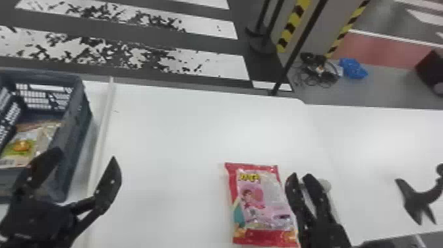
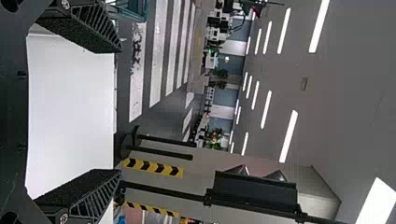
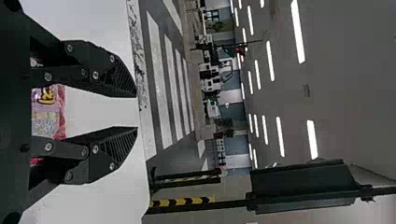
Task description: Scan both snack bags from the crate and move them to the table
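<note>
Head view, by clock face. Red snack bag [image 1: 258, 204] flat on tabletop [image 1: 171, 138], 5 o'clock; right claw [image 1: 300, 174] beside its 3 o'clock edge, fingers narrowly parted. Second snack bag [image 1: 21, 145] inside crate [image 1: 77, 122], 9 o'clock. Left claw [image 1: 87, 154] spread wide, 8 o'clock. Black forked object [image 1: 418, 198], 4 o'clock.
</note>
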You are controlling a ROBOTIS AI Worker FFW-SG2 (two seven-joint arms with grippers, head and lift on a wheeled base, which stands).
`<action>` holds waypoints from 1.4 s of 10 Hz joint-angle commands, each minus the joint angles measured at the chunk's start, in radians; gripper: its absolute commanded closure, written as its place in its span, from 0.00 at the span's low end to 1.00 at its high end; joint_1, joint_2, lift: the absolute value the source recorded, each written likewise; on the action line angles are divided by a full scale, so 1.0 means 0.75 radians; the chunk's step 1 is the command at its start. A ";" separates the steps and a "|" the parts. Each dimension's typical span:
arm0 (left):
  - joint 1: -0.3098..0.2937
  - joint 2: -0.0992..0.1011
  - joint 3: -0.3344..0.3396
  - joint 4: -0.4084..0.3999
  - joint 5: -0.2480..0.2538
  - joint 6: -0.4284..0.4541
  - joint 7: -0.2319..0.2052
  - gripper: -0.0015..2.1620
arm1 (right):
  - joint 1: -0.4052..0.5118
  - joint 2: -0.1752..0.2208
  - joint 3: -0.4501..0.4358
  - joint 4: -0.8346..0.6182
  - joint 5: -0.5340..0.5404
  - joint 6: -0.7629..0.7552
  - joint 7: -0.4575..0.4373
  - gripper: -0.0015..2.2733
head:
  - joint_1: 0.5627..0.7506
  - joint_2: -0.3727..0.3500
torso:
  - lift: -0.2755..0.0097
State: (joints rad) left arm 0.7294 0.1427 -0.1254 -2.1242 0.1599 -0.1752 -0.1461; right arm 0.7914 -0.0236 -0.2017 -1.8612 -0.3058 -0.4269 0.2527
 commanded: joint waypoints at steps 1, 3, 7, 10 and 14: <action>-0.007 0.000 0.000 0.006 -0.001 -0.005 0.002 0.04 | -0.008 -0.001 -0.130 -0.059 -0.030 0.257 0.062 0.02 | 0.70 0.12 | 0.66; -0.023 0.000 0.000 0.018 -0.001 -0.009 0.002 0.04 | -0.028 -0.011 -0.263 -0.073 0.007 0.405 0.181 0.03 | 0.70 0.04 | 0.66; -0.011 0.014 0.018 0.053 -0.005 -0.156 -0.012 0.04 | -0.045 -0.075 -0.422 -0.055 0.115 0.560 0.318 0.03 | 0.70 0.03 | 0.66; -0.021 0.018 0.038 0.053 0.008 -0.140 -0.028 0.04 | -0.225 -0.153 -0.451 0.142 0.168 0.834 0.387 0.03 | 0.70 0.03 | 0.66; -0.023 0.033 0.040 0.036 0.002 -0.082 -0.030 0.04 | -0.313 -0.202 -0.516 0.309 0.154 0.797 0.432 0.03 | 0.70 0.03 | 0.66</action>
State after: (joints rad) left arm 0.7127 0.1670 -0.0928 -2.0964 0.1632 -0.2456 -0.1684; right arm 0.5617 -0.1704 -0.5862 -1.6421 -0.1891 0.1767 0.5769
